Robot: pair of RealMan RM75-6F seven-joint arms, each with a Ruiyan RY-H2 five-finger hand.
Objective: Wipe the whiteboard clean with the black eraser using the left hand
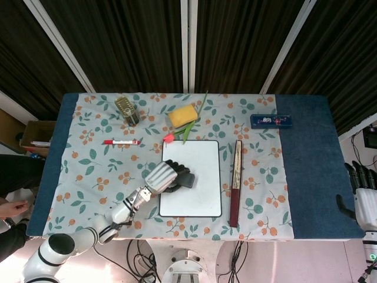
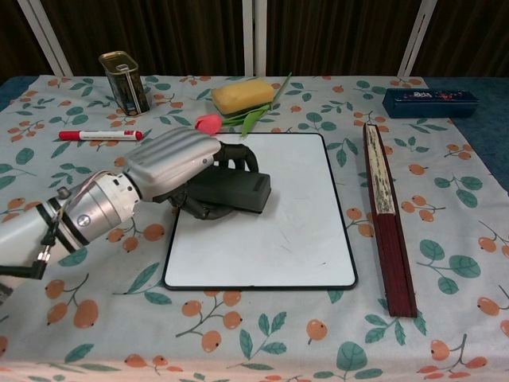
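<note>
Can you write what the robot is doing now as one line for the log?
left hand: holds black eraser | eraser: on whiteboard, left side | right hand: idle
</note>
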